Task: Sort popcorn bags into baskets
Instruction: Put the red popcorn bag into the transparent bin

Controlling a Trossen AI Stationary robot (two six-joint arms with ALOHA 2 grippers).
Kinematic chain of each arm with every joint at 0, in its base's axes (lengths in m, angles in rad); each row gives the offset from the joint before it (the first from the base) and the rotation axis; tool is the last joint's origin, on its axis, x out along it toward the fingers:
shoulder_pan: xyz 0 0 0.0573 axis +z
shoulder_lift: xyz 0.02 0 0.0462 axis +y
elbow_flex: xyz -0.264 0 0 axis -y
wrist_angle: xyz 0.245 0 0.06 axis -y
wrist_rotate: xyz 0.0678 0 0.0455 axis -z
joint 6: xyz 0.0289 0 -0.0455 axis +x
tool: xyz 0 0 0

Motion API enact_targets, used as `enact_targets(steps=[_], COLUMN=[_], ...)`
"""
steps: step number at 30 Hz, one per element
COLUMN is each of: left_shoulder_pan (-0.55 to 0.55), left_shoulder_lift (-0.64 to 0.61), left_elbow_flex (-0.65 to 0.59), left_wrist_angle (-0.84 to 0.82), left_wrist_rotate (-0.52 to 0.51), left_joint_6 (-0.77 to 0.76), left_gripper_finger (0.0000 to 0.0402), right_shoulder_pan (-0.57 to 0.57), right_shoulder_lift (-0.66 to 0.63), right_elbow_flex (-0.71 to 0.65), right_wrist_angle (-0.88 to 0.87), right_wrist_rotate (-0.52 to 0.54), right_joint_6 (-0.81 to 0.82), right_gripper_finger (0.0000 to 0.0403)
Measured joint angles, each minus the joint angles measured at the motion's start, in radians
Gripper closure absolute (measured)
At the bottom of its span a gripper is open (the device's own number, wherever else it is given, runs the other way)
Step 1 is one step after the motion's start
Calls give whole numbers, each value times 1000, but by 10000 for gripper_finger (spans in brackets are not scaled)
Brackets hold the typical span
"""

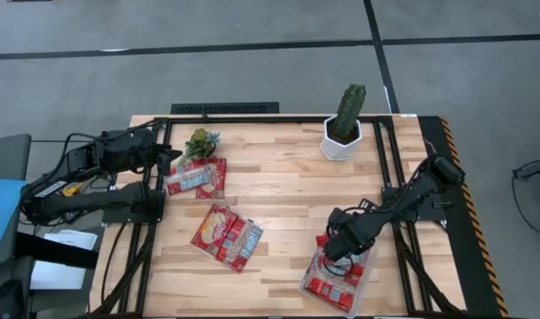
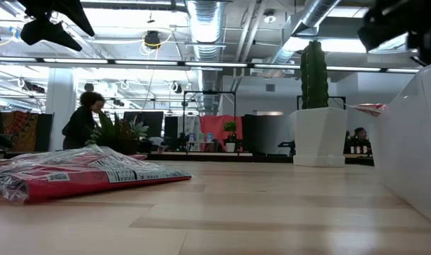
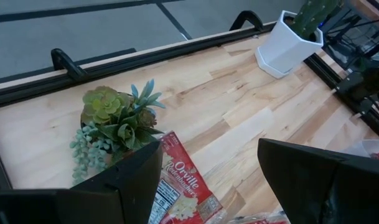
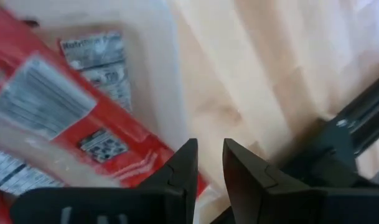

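Red popcorn bags lie flat on the wooden table in two groups: a pair at far left [image 1: 199, 177] [image 3: 180, 183] and a few at the middle [image 1: 227, 237] [image 2: 81, 173]. More packets [image 1: 340, 279] [image 4: 52, 118] lie in the clear tray [image 1: 307, 285] [image 4: 167, 81] at the near right; one packet edge [image 2: 371, 108] pokes over its wall [image 2: 413, 142]. My left gripper [image 1: 172, 161] [image 3: 209, 155] hovers wide open above the far-left pair. My right gripper [image 1: 334, 252] [image 4: 209, 152] hangs above the tray's far end, its fingers a narrow gap apart with nothing between them.
A white hexagonal pot with a cactus [image 1: 342, 137] [image 3: 289, 40] [image 2: 320, 134] stands at the far edge. A small succulent [image 1: 201, 142] [image 3: 114, 121] sits just beyond the far-left bags. Black rails run along both table sides. A person [image 2: 84, 124] stands far behind the table.
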Motion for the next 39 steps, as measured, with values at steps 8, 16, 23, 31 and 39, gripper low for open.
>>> enact_targets(steps=[8,16,23,31,39], left_shoulder_pan=[0,0,0,0,0], left_shoulder_lift=[0,0,0,0,0], left_elbow_flex=[0,0,0,0,0], left_wrist_angle=[0,0,0,0,-2], left_wrist_rotate=[3,3,3,12,21], left_joint_6=[-11,-11,-22,-22,-11], left_gripper_finger=[148,148,148,148,148], right_shoulder_pan=[33,69,48,-24,-59], right_shoulder_lift=[0,0,0,1,1], right_elbow_flex=[-27,20,135,98,93], right_wrist_angle=[61,70,314,442,432], right_wrist_rotate=[-121,-174,-54,-54,-53], right_joint_6=[-12,-5,-192,-260,-296], right_gripper_finger=[305,305,305,315,337])
